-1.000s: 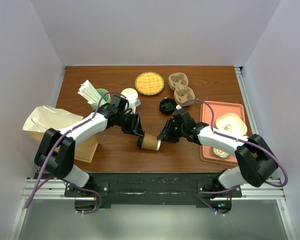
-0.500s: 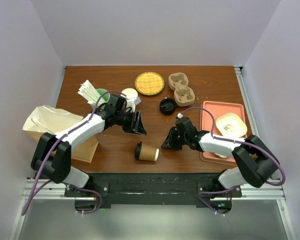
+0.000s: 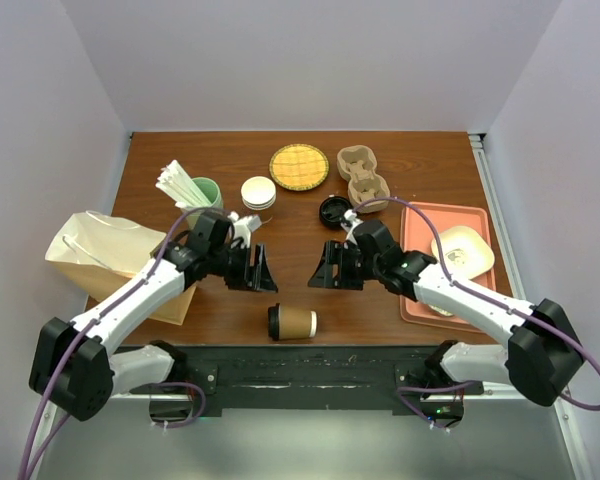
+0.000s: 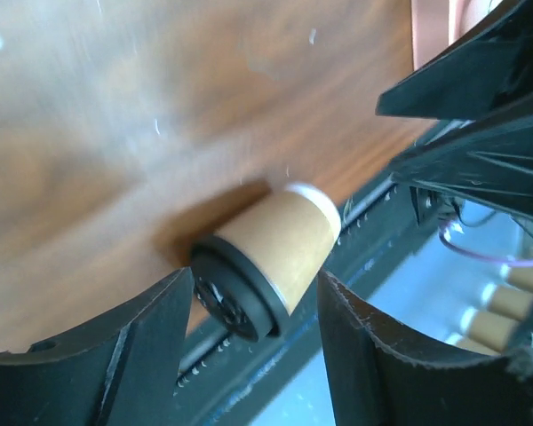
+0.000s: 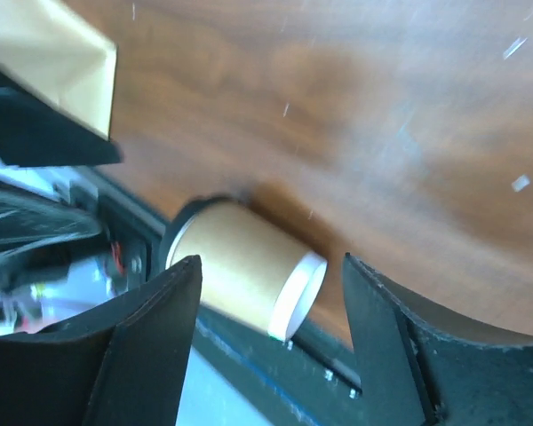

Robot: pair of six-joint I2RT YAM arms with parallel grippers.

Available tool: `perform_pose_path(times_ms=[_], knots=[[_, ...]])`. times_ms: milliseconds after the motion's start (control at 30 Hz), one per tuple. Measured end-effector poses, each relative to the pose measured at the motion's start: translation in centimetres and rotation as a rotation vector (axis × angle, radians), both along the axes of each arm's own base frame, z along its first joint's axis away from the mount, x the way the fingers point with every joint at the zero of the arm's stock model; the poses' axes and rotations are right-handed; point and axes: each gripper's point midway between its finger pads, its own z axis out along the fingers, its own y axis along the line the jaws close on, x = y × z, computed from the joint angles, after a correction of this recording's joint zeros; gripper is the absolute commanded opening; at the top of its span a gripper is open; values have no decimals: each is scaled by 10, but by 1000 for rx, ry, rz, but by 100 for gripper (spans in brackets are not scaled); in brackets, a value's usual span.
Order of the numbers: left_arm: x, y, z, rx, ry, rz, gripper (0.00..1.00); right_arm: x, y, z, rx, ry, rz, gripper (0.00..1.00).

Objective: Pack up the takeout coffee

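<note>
The takeout coffee, a brown kraft cup with a black lid, lies on its side near the table's front edge, lid pointing left. It lies free, and neither gripper touches it. My left gripper is open and hovers just behind and left of the cup. My right gripper is open, behind and right of it. In the left wrist view the cup lies beyond the spread fingers, lid end nearest. In the right wrist view the cup shows its white base between the open fingers.
A paper bag lies at the left. A pale green cup of white sticks, a stack of white lids, a yellow round mat, a cardboard cup carrier and a loose black lid stand behind. An orange tray holds a bowl.
A second ago the cup lay between both grippers. Both have drawn back and apart from it. The cup has shifted toward the front edge and lies free.
</note>
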Motion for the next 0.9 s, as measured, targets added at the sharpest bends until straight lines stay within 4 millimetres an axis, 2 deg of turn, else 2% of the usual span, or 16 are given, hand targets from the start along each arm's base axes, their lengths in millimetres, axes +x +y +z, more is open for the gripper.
perform_pose_path(times_ms=[167,333,467,733,900], knots=[[-34,4,-28,-18,154,11,62,-26,1,-17,-15,66,64,63],[-51,3,-38,-28,212,18,58,-57,7,-35,-32,124,128,55],[-66,-2,-45,-49,257,23,56,-73,12,-47,-30,155,148,51],[-70,-13,-38,-90,262,24,46,-74,17,-56,2,177,115,47],[-72,-13,-40,-86,272,32,45,-67,27,-62,22,177,107,43]])
